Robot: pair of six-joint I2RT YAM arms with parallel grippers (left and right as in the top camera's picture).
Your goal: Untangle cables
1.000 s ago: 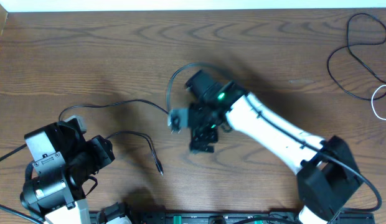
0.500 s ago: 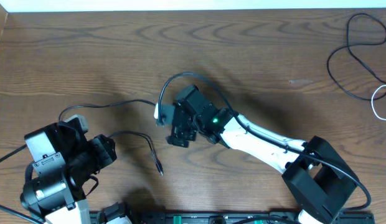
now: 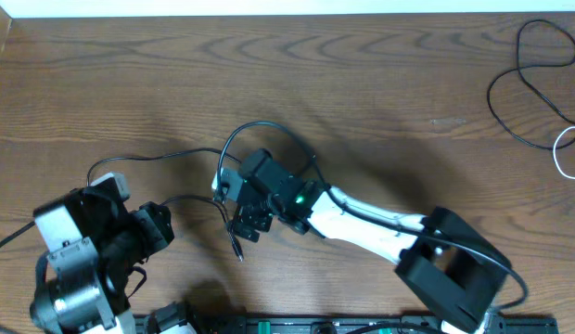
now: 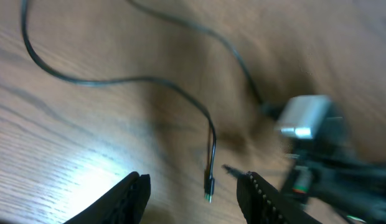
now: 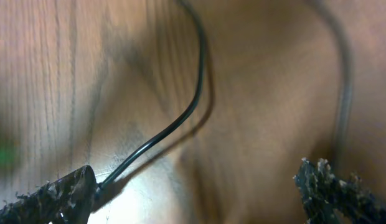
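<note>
A thin black cable curves across the wood and ends in a small plug. In the left wrist view that plug lies just ahead of my left gripper, which is open and holds nothing. My left gripper sits at the front left. A second black cable runs right and goes under my right gripper. My right gripper is wide open low over the table, and a black cable ends against its left finger.
At the far right edge lie another looped black cable and a white cable. The table's back edge runs along the top. The right arm stretches across the front middle.
My right arm has swung left and toward the front, dragging its own cable loop with it. My left wrist has shifted slightly, its jaws a little wider.
</note>
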